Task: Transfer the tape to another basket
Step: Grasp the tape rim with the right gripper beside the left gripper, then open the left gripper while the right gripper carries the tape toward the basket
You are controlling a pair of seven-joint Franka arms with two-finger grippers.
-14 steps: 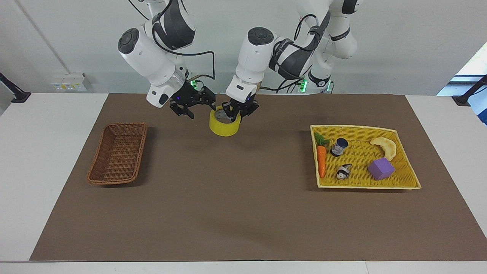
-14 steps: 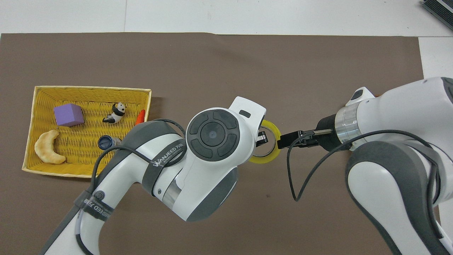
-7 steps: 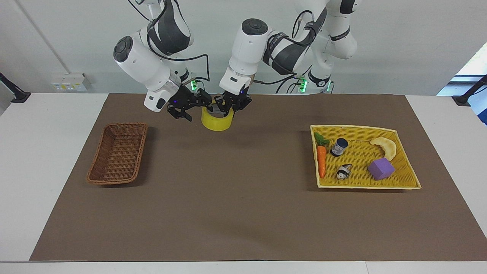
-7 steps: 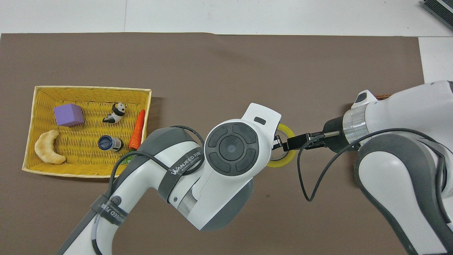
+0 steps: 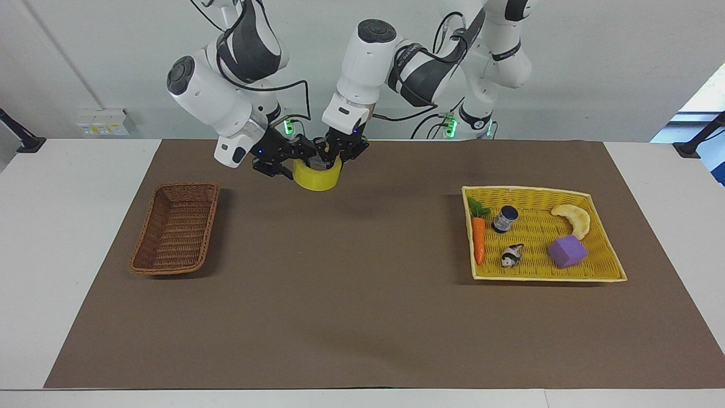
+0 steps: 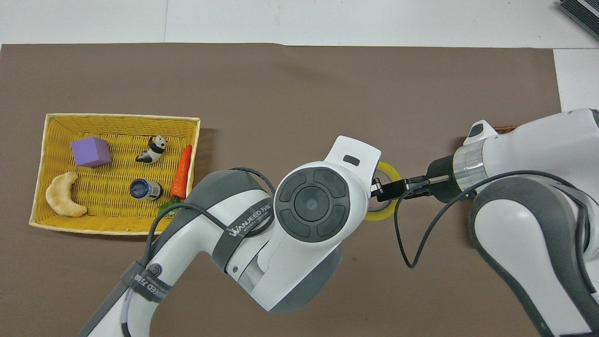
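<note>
The tape [image 5: 317,178], a wide yellow ring with a smooth, shiny side and a grey-white core, hangs in the air over the brown paper mat [image 5: 362,317], between the two baskets. The left gripper [image 5: 338,154] comes down from above and pinches the ring's rim. The right gripper [image 5: 283,161] reaches in from the side and touches the ring's edge; its fingers are still spread.

The small brown wicker basket [image 5: 175,228] is a woven box shape with sloped sides and a dark rim. It sits at the right arm's end of the table with nothing in it. At the left arm's end lies the flat yellow woven tray [image 5: 600,277]. In it are a purple cube [image 5: 566,251], a pale curved bread shape [image 5: 575,219], an orange carrot [image 5: 478,238], a little dark blue jar [image 5: 505,219] and a tiny black-and-white panda toy [image 5: 512,256].

Compared with a second ago, the tape is higher off the mat and has moved a bit toward the brown basket. The right gripper was just beside the ring then; now it touches it.
</note>
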